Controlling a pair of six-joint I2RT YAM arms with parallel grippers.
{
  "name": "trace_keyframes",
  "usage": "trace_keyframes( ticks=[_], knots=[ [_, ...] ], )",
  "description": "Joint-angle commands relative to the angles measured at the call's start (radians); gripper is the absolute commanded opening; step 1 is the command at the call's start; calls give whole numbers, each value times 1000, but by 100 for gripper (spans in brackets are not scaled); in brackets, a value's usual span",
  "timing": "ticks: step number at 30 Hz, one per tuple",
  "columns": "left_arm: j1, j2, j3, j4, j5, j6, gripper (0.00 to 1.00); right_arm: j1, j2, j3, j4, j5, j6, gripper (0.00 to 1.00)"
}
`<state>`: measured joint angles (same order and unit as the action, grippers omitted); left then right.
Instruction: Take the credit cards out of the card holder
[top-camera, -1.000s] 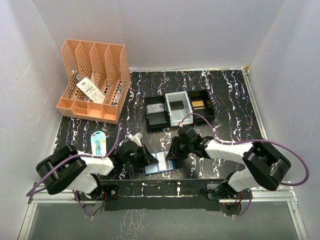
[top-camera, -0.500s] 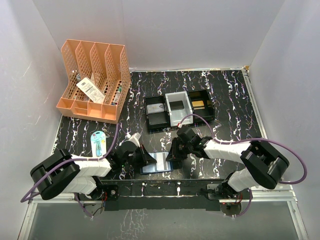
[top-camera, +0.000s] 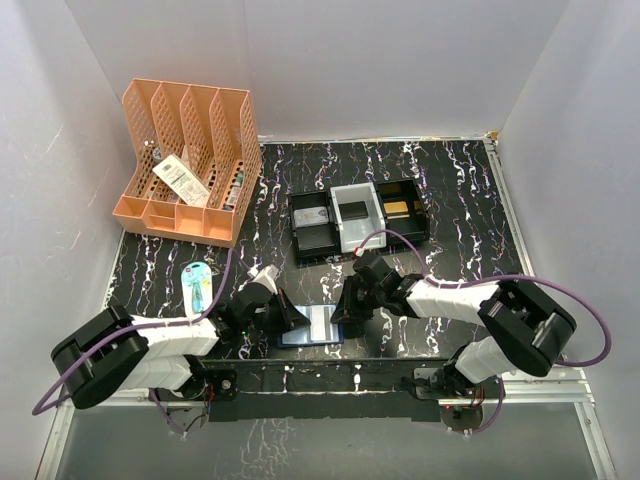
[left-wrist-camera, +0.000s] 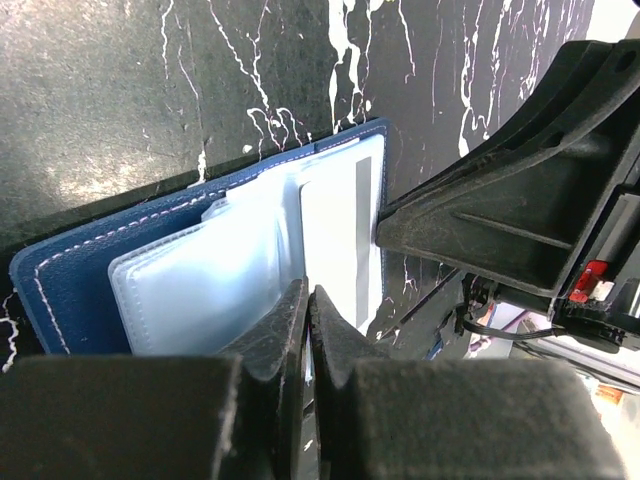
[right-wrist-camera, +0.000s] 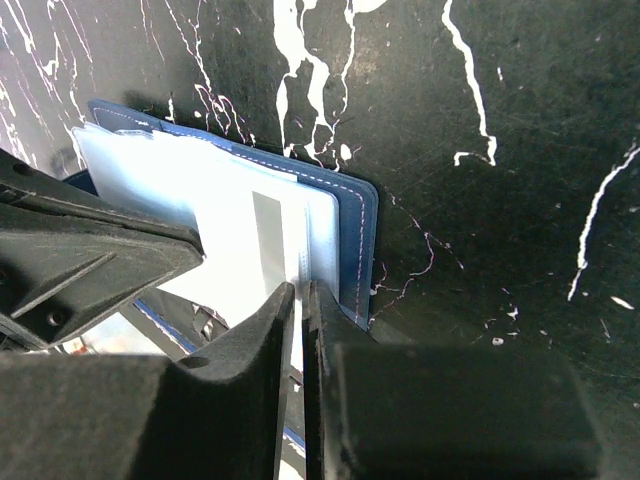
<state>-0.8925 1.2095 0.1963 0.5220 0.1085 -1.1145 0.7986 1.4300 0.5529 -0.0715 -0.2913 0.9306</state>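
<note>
Step in hand: extraction of the first credit card (right-wrist-camera: 268, 232). The card holder (left-wrist-camera: 80, 268) lies open on the worktop (top-camera: 450, 200), directly between the two tools. Left tool (left-wrist-camera: 308, 300): narrow, apparently pinching a clear inner leaf. Right tool (right-wrist-camera: 298, 296): narrow, apparently nipping the card's edge. The next move calls for a level pull back along the right tool's own line while the left one anchors. The overhead view hides both pinches; only the wrist views show them.

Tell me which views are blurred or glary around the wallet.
Left wrist: left pincer blurred up close, wallet sleeves washed pale by glare. Right wrist: right pincer soft, wallet edge sharp. Top: sharp, but wallet tiny between both pincers.
</note>
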Motion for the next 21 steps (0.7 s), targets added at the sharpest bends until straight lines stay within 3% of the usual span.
trace_keyframes(
  ticks=[1, 4, 8, 13, 15, 21],
  knots=[
    [-4, 19, 13, 9, 1, 12, 8, 11, 27, -15, -16, 25, -6, 9],
    [-4, 67, 19, 47, 25, -3, 19, 10, 30, -20, -6, 16, 2, 9],
    [-5, 124, 14, 124, 51, -24, 23, 11, 30, -37, 18, -2, 10, 9],
    [-4, 192, 12, 257, 97, -38, 10, 11, 32, -45, 34, -23, 4, 9],
    [-5, 212, 18, 292, 114, -37, 0, 13, 31, -45, 35, -27, -1, 9],
    [-5, 177, 6, 240, 96, -24, 0, 12, 21, -12, -67, 69, -29, 10]
  ],
)
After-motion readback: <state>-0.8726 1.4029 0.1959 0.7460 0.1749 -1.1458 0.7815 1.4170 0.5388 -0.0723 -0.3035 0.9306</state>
